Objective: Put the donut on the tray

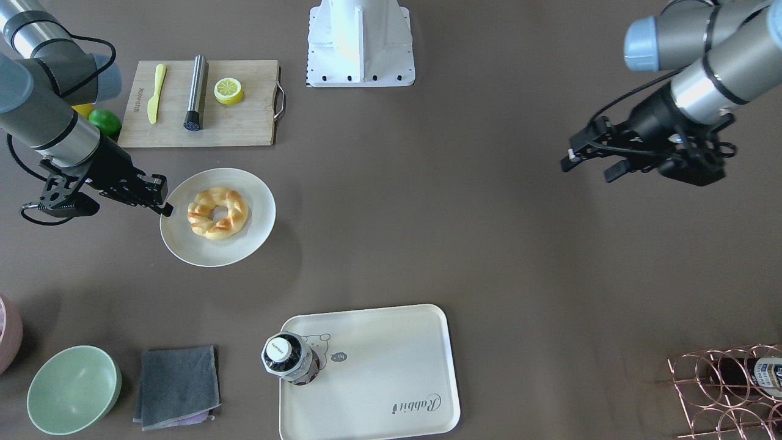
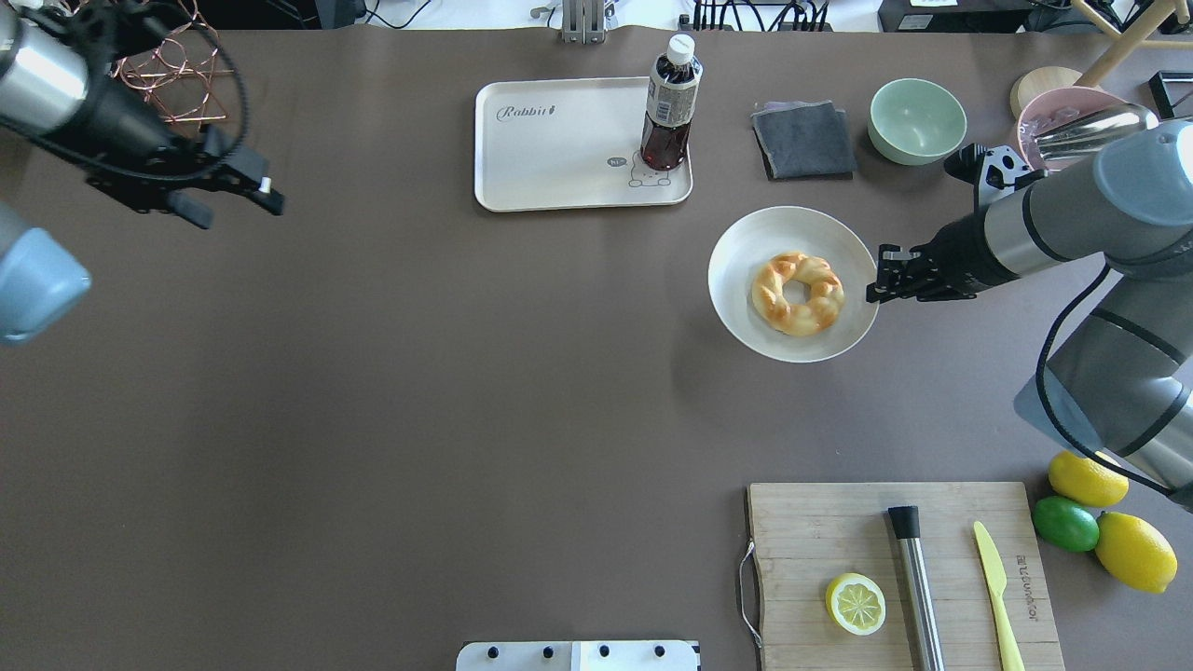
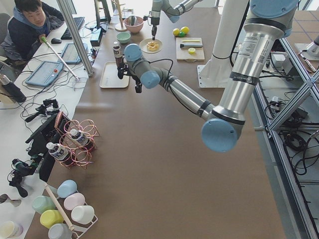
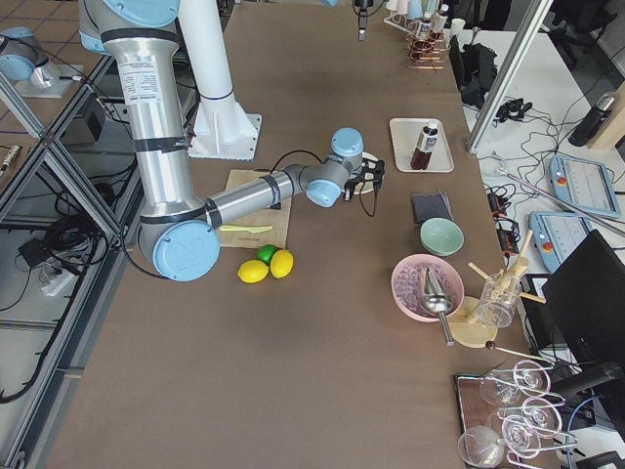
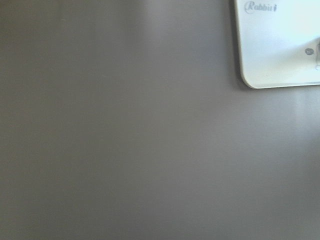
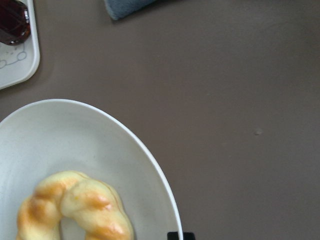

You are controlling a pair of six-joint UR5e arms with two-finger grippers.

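Note:
The donut [image 2: 798, 293], twisted and golden with browned ridges, lies on a round white plate [image 2: 746, 252] at the table's right; it also shows in the front view [image 1: 217, 212] and the right wrist view [image 6: 75, 210]. My right gripper [image 2: 878, 275] hangs at the plate's right rim, beside the donut, closed on the rim. The cream tray [image 2: 559, 158] with "Rabbit" script sits at the far middle and carries a dark drink bottle [image 2: 669, 102] in its right corner. My left gripper [image 2: 238, 203] hovers open and empty over bare table, far left of the tray [image 5: 280, 45].
A wooden cutting board [image 2: 820, 522] with a lemon half [image 2: 856, 603], a metal rod [image 2: 918, 582] and a yellow knife [image 2: 995, 582] lies near the base. Whole lemons and a lime [image 2: 1065, 523], a green bowl [image 2: 917, 119], a grey cloth [image 2: 803, 140] and a copper rack [image 2: 177, 84] stand around.

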